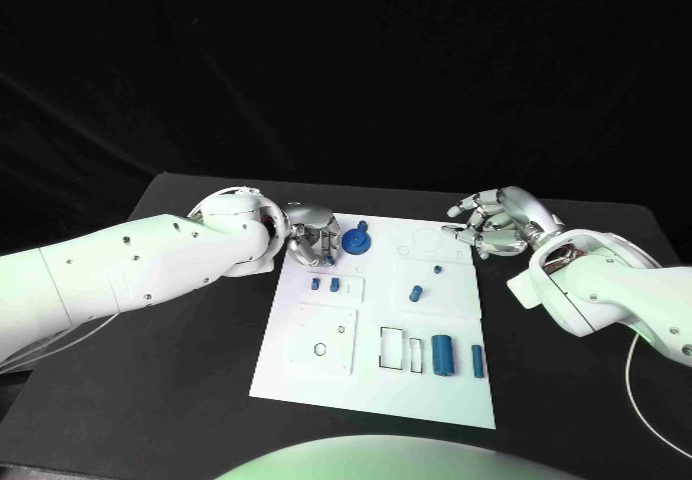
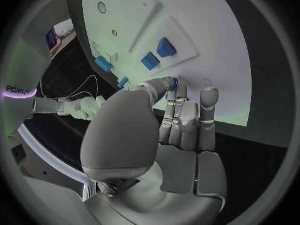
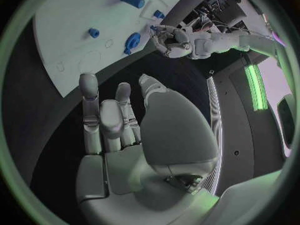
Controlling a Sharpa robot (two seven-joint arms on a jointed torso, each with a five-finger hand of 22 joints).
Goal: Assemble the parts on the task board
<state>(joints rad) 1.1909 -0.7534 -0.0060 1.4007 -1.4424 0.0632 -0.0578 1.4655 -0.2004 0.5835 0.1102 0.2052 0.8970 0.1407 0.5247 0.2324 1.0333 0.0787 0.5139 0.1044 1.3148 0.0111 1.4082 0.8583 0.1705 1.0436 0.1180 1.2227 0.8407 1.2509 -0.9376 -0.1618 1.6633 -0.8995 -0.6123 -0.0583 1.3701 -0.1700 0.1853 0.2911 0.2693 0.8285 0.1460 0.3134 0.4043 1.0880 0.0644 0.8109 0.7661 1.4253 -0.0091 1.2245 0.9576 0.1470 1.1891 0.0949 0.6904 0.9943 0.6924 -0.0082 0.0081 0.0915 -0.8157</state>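
Currently left silver hand (image 1: 306, 236) pinches a small blue part (image 2: 174, 85) over the white plate task board (image 1: 433, 390); right silver hand (image 1: 498, 222) hovers, fingers apart, empty.

Matt white task board (image 1: 378, 385), smooth blue plastic-looking parts (image 1: 443, 354), matt black table (image 1: 173, 390), silvery metallic left hand (image 1: 310, 236), glossy white arm shells (image 1: 130, 270).
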